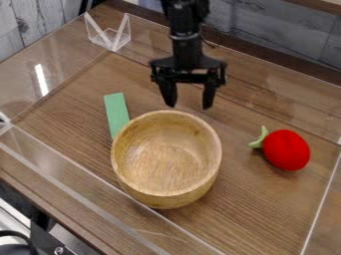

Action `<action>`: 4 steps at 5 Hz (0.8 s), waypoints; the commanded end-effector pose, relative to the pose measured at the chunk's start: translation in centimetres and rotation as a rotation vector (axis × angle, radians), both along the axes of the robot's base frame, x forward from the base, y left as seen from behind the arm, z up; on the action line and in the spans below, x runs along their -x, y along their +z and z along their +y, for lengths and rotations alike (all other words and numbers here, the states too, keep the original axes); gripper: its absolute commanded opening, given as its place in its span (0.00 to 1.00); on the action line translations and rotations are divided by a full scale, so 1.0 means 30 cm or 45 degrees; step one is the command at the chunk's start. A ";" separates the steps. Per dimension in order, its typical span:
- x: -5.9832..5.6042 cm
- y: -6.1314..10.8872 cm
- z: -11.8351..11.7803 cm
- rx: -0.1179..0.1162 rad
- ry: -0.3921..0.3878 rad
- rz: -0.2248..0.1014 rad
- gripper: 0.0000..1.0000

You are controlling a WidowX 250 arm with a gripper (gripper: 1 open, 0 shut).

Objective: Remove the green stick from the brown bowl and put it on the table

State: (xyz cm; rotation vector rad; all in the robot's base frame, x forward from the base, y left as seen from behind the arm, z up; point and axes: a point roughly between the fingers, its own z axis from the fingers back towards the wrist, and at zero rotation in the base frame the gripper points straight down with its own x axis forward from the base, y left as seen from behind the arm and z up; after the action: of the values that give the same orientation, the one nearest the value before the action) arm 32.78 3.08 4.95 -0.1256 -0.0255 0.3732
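Observation:
The green stick (116, 113) is a flat light-green strip lying on the table (80, 85), just left of the brown bowl (167, 157) and touching or nearly touching its rim. The bowl's inside looks empty. My gripper (186, 97) hangs open above the table behind the bowl's far rim, fingers pointing down with nothing between them. It is to the right of the stick and apart from it.
A red strawberry (284, 149) with a green leaf lies on the table right of the bowl. Clear acrylic walls (54, 169) run around the table's edges. A clear stand (108, 31) sits at the back left.

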 end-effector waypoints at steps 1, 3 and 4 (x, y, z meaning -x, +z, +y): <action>-0.001 0.114 0.059 -0.009 0.040 -0.099 1.00; 0.081 0.131 0.218 -0.040 0.129 -0.102 1.00; 0.104 0.112 0.245 -0.059 0.138 -0.084 1.00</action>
State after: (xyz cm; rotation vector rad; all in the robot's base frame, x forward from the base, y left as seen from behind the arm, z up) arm 28.93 9.94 6.17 -0.1076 -0.0337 0.4855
